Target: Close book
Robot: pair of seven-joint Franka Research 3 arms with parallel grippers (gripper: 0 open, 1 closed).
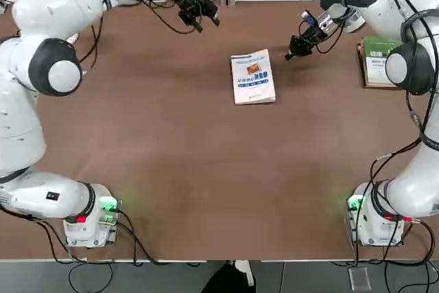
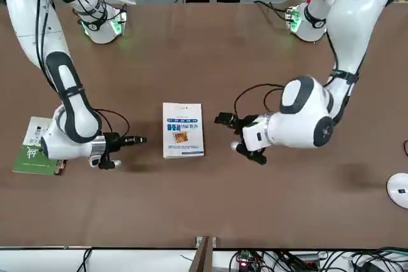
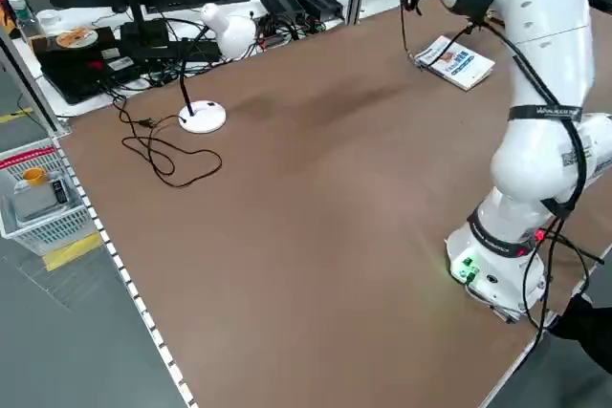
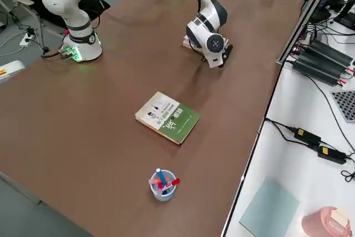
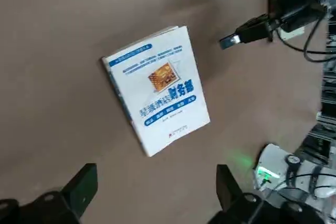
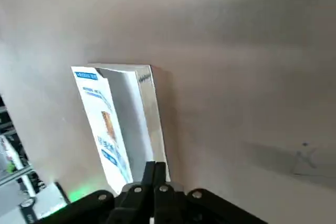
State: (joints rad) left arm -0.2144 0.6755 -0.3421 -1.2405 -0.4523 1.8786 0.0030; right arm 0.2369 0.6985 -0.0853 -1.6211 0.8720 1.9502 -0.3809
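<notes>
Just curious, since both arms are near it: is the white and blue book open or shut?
Slightly open. The book lies flat on the table, front cover up, some pages showing; the right wrist view hints its cover lifts slightly.

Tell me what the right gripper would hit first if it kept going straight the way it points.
Most likely the book. The right gripper, fingers shut, sits just off the book's right edge and points toward it, with only bare table between. Its height above the table is unclear.

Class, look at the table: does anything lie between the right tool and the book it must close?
Nothing visible does. Only bare table separates the right tool from the book, which already lies cover-up. The green book sits beyond the arm, out of the way.
</notes>
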